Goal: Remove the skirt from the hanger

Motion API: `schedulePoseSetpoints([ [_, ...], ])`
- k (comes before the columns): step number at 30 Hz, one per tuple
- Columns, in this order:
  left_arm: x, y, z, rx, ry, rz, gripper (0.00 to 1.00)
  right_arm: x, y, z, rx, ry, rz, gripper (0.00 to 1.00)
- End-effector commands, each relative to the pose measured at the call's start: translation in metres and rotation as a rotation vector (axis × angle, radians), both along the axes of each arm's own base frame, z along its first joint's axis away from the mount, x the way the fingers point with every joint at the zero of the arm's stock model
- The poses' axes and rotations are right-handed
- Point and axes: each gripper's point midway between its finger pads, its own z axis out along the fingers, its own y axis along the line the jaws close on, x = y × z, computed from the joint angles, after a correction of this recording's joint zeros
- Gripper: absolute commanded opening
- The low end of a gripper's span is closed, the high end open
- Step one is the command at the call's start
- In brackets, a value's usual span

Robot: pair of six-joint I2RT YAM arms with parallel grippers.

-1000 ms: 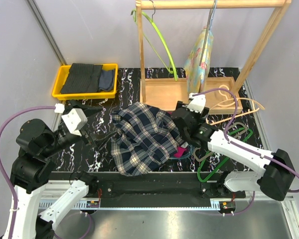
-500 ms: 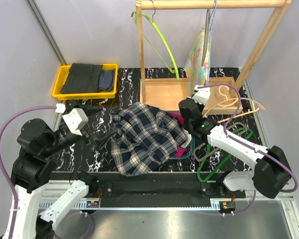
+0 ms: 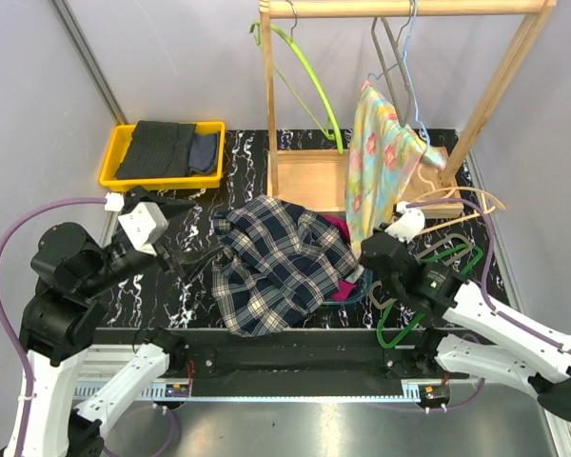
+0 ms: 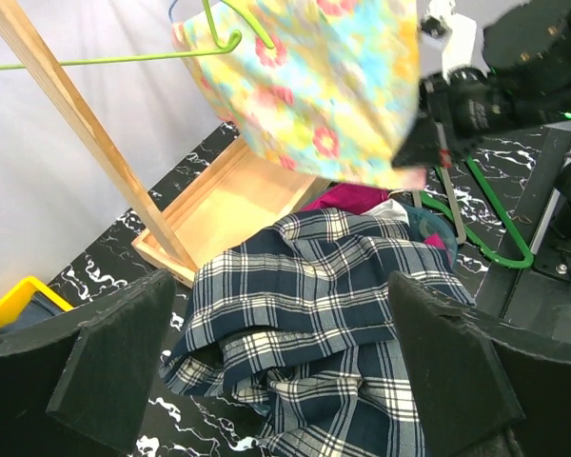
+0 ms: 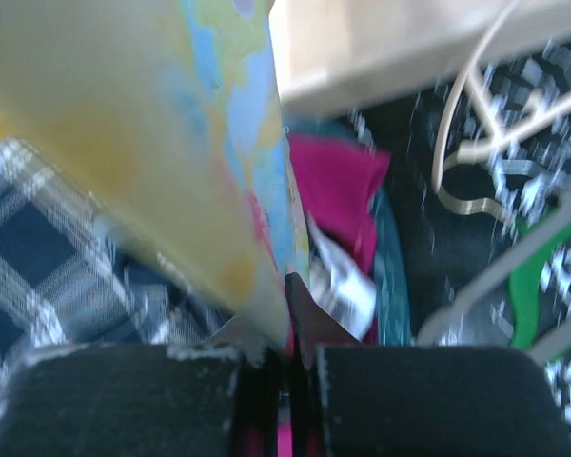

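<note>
R gripper [image 5: 287, 347]: jaws pressed fully together, pinching the lower hem of the floral skirt [image 3: 376, 162], center-right of the overhead view.

Change vs. a second ago: jaws were standing apart beside the hem, w/ the skirt hanging narrow and straight. Now they are clamping it and the arm is drawing back toward the lower right of the frame. Fabric is spreading into a taut, slanted sheet.

Skirt location: top edge is still sitting on the wire hanger [image 3: 390, 67], which is hanging from the rail [image 3: 438, 8] of the wooden rack, upper right. Hanger is tilting w/ the pull.

L gripper [image 3: 186, 233]: jaws standing wide, holding nothing, hovering left of the plaid cloth [image 3: 276, 267] at frame center.

Other items: yellow tray [image 3: 111, 157], upper left, carrying dark folded clothes; green hanger [image 3: 409, 309] lying on the table, lower right.

Assessment: hold is looking firm, so removal is starting but not done. Next move prob. needs a steady pull down & away so the top edge slips free. Risks: hanger coming off the rail along w/ the skirt, or the hem sliding out of the pinch.
</note>
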Motion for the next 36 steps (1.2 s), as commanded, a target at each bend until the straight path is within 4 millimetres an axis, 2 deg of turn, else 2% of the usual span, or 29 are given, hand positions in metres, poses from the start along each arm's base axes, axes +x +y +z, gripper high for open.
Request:
schedulePoseSetpoints([
  [1, -0.002, -0.001, 0.027, -0.039, -0.057, -0.01, 0.99, -0.05, 0.006, -0.024, 0.026, 0.207, 0.078, 0.0],
  [9, -0.006, 0.0, 0.036, -0.058, -0.06, -0.008, 0.99, -0.095, 0.036, -0.012, -0.007, 0.245, 0.247, 0.0],
  [13, -0.007, 0.0, 0.039, -0.066, -0.055, -0.012, 0.99, -0.129, 0.059, -0.009, -0.033, 0.226, 0.364, 0.0],
  [16, -0.009, 0.0, 0.043, -0.073, -0.06, -0.014, 0.99, -0.136, 0.074, 0.012, -0.074, 0.127, 0.412, 0.0],
  [17, -0.01, 0.0, 0.044, -0.074, -0.064, -0.015, 0.99, -0.141, 0.089, 0.033, -0.073, 0.088, 0.45, 0.0],
  [19, -0.01, 0.0, 0.045, -0.075, -0.063, -0.017, 0.99, -0.131, 0.094, 0.068, -0.146, -0.031, 0.464, 0.0],
  [20, -0.01, 0.001, 0.044, -0.074, -0.063, -0.012, 0.99, -0.129, 0.105, 0.106, -0.108, -0.084, 0.471, 0.0],
  [22, -0.011, 0.002, 0.045, -0.073, -0.07, -0.009, 0.99, -0.119, 0.114, 0.159, -0.118, -0.227, 0.493, 0.0],
  [24, -0.012, 0.003, 0.044, -0.073, -0.07, -0.003, 0.99, -0.114, 0.125, 0.228, -0.033, -0.381, 0.524, 0.0],
  [27, -0.012, 0.005, 0.04, -0.073, -0.065, 0.008, 0.99, -0.114, 0.129, 0.289, 0.049, -0.518, 0.551, 0.0],
  [30, -0.012, 0.006, 0.036, -0.073, -0.058, 0.016, 0.99, -0.116, 0.138, 0.319, 0.053, -0.573, 0.574, 0.0],
  [34, -0.012, 0.005, 0.034, -0.076, -0.046, 0.009, 0.99, -0.119, 0.156, 0.337, 0.049, -0.642, 0.609, 0.0],
  [36, -0.011, 0.005, 0.034, -0.077, -0.043, 0.011, 0.99, -0.118, 0.157, 0.353, 0.058, -0.695, 0.598, 0.0],
])
